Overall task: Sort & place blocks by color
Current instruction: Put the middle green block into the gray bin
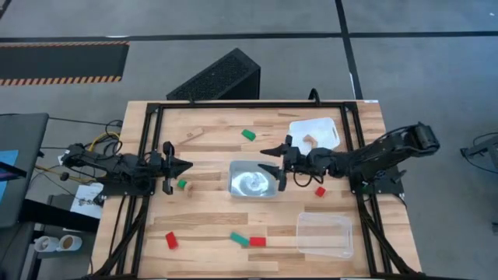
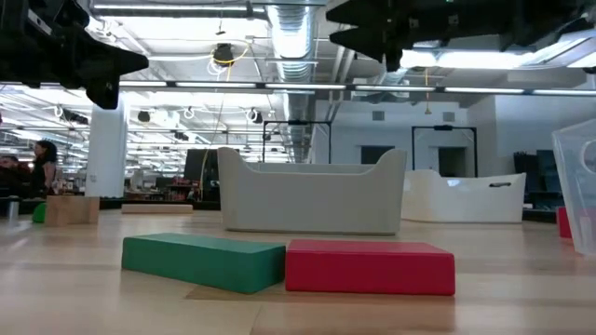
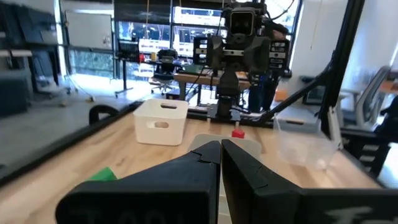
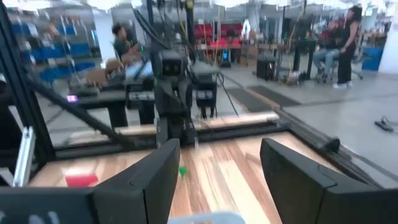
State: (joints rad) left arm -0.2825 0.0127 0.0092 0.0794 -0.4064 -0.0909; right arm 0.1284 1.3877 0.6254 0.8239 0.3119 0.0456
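Note:
My right gripper [image 1: 270, 160] hangs open and level over the right edge of the silvery tray [image 1: 250, 179], with nothing between its fingers [image 4: 214, 171]. My left gripper [image 1: 187, 165] is shut and waits at the table's left side, just beyond a green block [image 1: 182, 184]. More blocks lie flat on the table: a green one [image 1: 248, 134] at the far side, a red one [image 1: 320, 191] near the right arm, a red one [image 1: 171, 240] at the near left, and a green [image 2: 203, 259] and red [image 2: 370, 265] pair end to end near the front edge.
A white tray [image 1: 315, 131] at the far right holds a light wood block [image 1: 309, 140]. A clear tray [image 1: 324, 233] stands at the near right. Another wood block [image 1: 192, 136] lies at the far left. Black frame rails [image 1: 148, 155] run along the table's sides.

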